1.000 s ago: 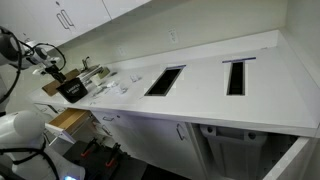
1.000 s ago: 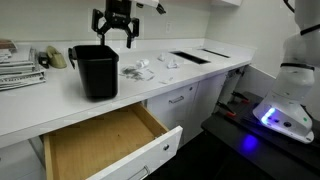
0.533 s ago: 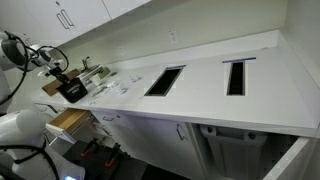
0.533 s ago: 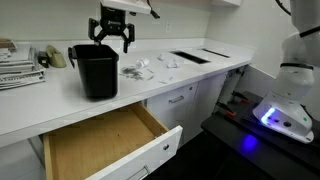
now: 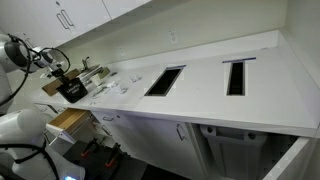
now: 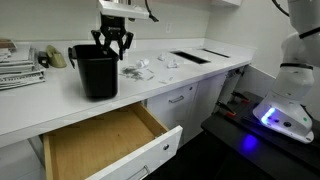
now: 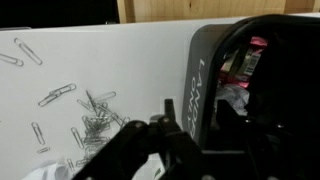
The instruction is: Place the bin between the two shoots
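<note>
The black bin (image 6: 95, 75) stands upright on the white counter, left of the two chutes (image 6: 190, 57) (image 6: 215, 51). In an exterior view the bin (image 5: 72, 90) is at the far left, well away from both chute openings (image 5: 165, 80) (image 5: 236, 76). My gripper (image 6: 113, 50) hangs over the bin's right rim. In the wrist view the gripper (image 7: 195, 112) straddles the bin wall (image 7: 200, 70), one finger (image 7: 166, 115) outside and one inside. A thin gap still shows by the outer finger. Crumpled coloured litter lies inside the bin.
Scattered paper clips (image 7: 90, 125) lie on the counter (image 6: 150, 85) between the bin and the chutes. An open wooden drawer (image 6: 100, 145) juts out below the bin. Stacked papers (image 6: 18, 68) sit at the left. A white machine (image 6: 290, 90) stands on a black stand.
My gripper has come down and leftward onto the bin's rim, and its jaws have narrowed around the wall. The bin has not moved.
</note>
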Robot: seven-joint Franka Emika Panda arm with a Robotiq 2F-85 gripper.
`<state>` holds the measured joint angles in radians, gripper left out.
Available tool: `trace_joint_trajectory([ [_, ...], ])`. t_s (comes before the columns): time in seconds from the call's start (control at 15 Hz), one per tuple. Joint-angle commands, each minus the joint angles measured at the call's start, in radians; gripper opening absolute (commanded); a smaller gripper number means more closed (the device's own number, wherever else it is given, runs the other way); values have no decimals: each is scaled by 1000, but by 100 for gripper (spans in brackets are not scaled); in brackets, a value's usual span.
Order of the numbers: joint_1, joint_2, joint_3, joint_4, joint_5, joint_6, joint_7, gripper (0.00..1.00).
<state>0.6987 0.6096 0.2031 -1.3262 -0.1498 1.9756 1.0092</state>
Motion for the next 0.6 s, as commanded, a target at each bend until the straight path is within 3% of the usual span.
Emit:
trace_joint_trajectory([
  [0.0, 27, 17, -22, 52, 0, -66, -8, 19],
  [0.13, 30, 20, -22, 59, 2, -79, -12, 3],
  [0.2, 32, 21, -22, 63, 3, -84, -14, 1],
  [0.53, 20, 5, -3, 46, 2, -70, -9, 2],
])
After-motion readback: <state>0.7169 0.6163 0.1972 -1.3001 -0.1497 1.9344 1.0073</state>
